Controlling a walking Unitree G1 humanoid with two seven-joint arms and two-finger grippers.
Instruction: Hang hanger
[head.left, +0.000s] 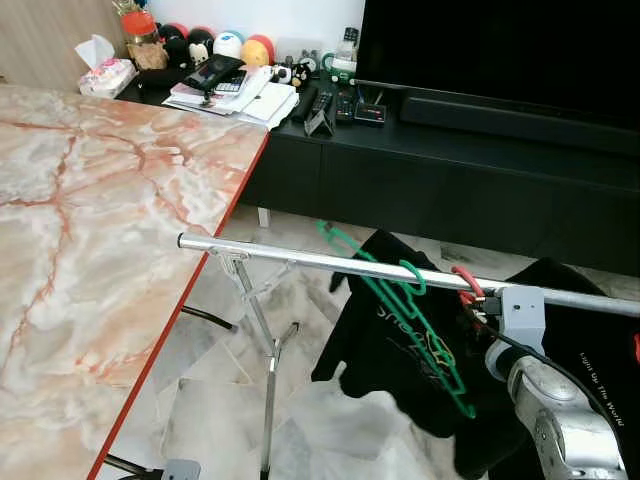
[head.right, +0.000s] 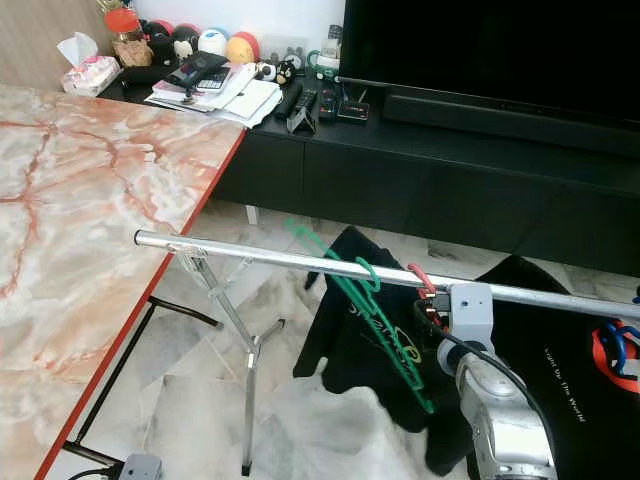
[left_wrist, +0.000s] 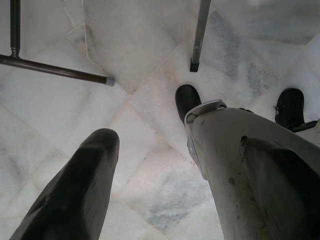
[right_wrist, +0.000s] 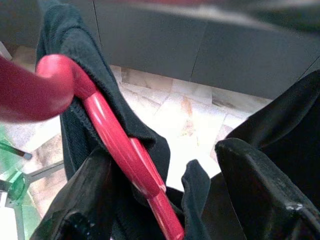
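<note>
Okay, my right gripper (right_wrist: 165, 200), jaws spread, straddles the red hanger (right_wrist: 115, 145) on the rail (head.left: 330, 262), green hanger (head.left: 415, 330) beside; left gripper (left_wrist: 185, 190) spread over floor.

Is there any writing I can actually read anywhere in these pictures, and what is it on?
"Light Up The World": white print on the black shirt hanging at the right of the rail.
The print on the black shirt behind the green hanger starts with "S"; the rest is folded and unreadable.

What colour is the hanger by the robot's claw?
Red hanger, clearest in the right wrist view, beside the right claw.
</note>
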